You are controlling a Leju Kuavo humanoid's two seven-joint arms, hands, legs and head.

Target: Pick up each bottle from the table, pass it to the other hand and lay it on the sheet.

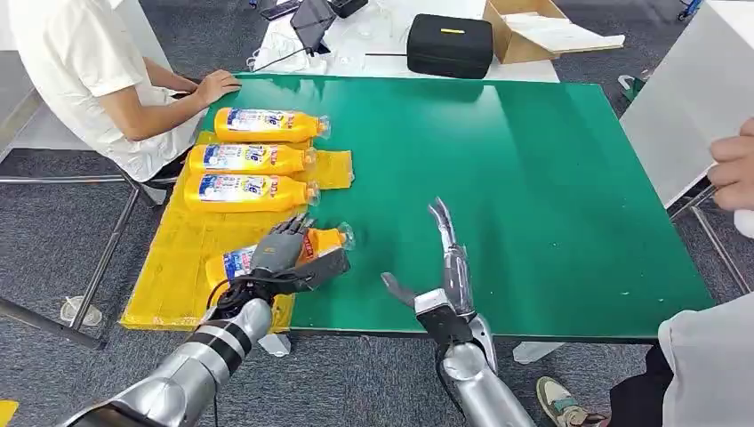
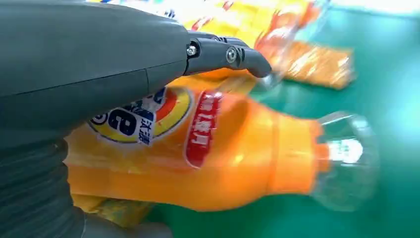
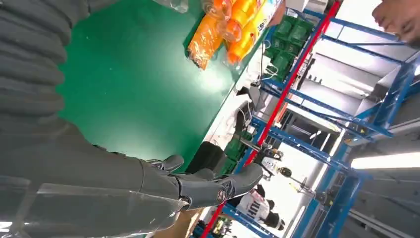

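We see the left robot hand open over an orange plastic bottle with a clear cap and a blue-and-white label, fingers straight. The bottle lies on its side across the right edge of the yellow plastic sheet, its cap reaching past the sheet over the green tabletop. Beyond this bottle, three more orange bottles lie side by side on the sheet. The right robot hand hangs to the right of the first bottle, fingers straight and spread, grasping nothing. The left wrist view brings us the bottle's red label band. A person in a white shirt sits past the sheet's far left corner.
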